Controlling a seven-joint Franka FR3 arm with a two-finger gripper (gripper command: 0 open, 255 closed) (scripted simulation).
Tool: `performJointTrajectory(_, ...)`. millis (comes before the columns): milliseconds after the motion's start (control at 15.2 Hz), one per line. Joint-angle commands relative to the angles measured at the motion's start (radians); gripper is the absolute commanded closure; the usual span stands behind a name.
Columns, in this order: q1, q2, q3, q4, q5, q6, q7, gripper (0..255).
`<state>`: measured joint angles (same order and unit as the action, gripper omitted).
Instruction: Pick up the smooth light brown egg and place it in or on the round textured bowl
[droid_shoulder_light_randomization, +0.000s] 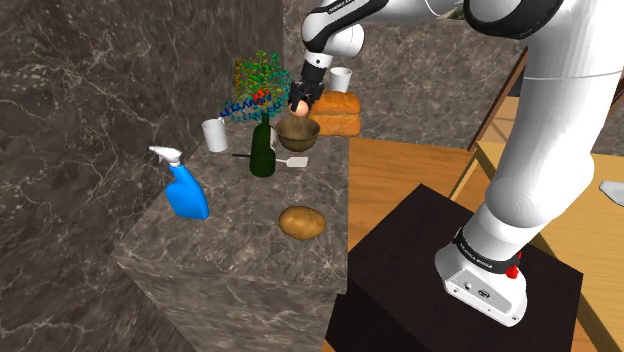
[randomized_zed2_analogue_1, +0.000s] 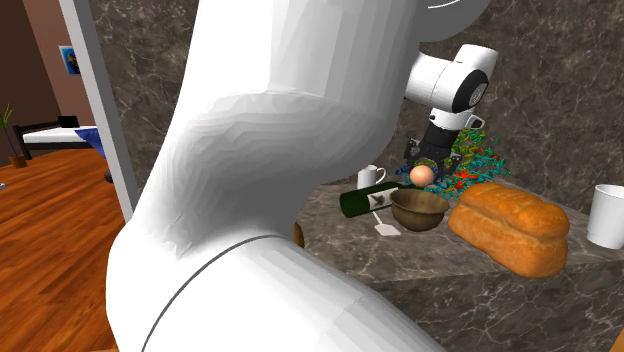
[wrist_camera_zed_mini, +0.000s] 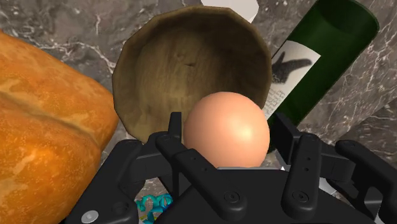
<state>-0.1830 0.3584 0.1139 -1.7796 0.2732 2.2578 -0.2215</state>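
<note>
Because the egg (wrist_camera_zed_mini: 226, 130) must end up inside the wooden bowl (wrist_camera_zed_mini: 143, 76), the pincer (wrist_camera_zed_mini: 228, 137) is clenched on it and holds it in the air just above that bowl, which sits on the desk (droid_shoulder_light_randomization: 230, 270) between a bread loaf (wrist_camera_zed_mini: 44, 127) and a green bottle (wrist_camera_zed_mini: 321, 57).

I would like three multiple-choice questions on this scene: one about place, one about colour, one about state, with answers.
1. Where is the egg?
A. inside the bowl
B. held by the end effector, above the bowl
C. under the bowl

2. What colour is the spray bottle?
A. red
B. yellow
C. blue

3. The bowl is:
A. empty
B. overturned
C. broken

Answers:
1 B, it is clasped just over the rim.
2 C, its body is plain blue.
3 A, its bare inside shows.
</note>
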Motion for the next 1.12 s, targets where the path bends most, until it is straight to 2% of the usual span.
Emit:
performJointTrajectory(0,0.000,0.015,0.001,-0.005,0.002,0.020,-0.006,255)
performJointTrajectory(396,0.001,0.055,0.004,-0.030,0.011,0.084,-0.025,255)
performJointTrajectory(924,0.001,0.055,0.004,-0.030,0.011,0.084,-0.025,255)
performJointTrajectory(990,0.001,0.055,0.004,-0.030,0.011,0.084,-0.025,0)
performJointTrajectory(1056,0.001,0.055,0.004,-0.030,0.011,0.084,-0.025,0)
